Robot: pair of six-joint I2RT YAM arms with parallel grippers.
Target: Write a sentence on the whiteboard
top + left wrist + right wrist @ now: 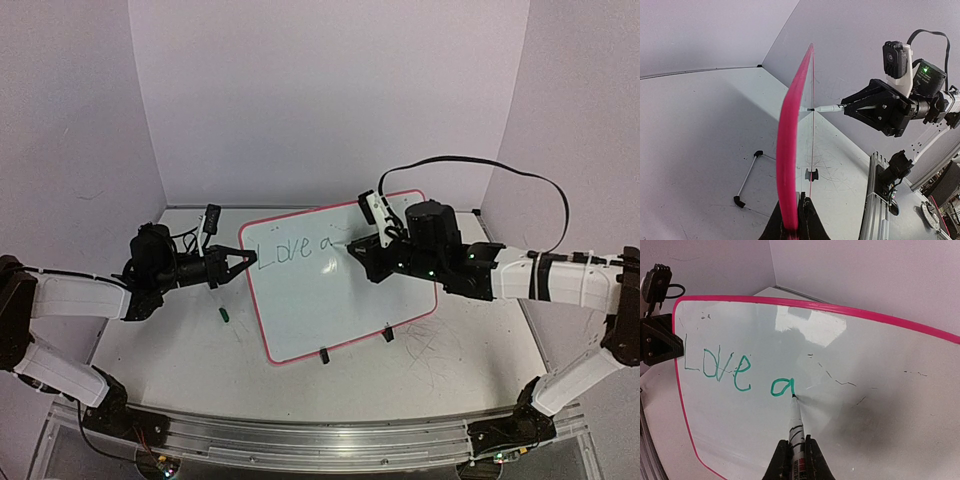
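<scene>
The whiteboard [340, 300], glossy white with a pink rim, is tilted up off the table. My left gripper [243, 260] is shut on its left edge; in the left wrist view the rim [790, 145] runs edge-on up from the gripper [796, 210]. My right gripper [362, 247] is shut on a white marker [797, 427] whose tip touches the board. The sentence [735, 371] reads "Love a" in green, and the tip sits at the foot of the "a". The marker [827, 108] and right gripper [875, 106] also show in the left wrist view.
A small green cap [224, 314] lies on the table left of the board. Two black clips [324, 355] sit on the board's near edge. A thin white rod with black ends [747, 180] lies on the table. Grey scribbles [440, 345] mark the tabletop. A metal rail [300, 440] runs along the front.
</scene>
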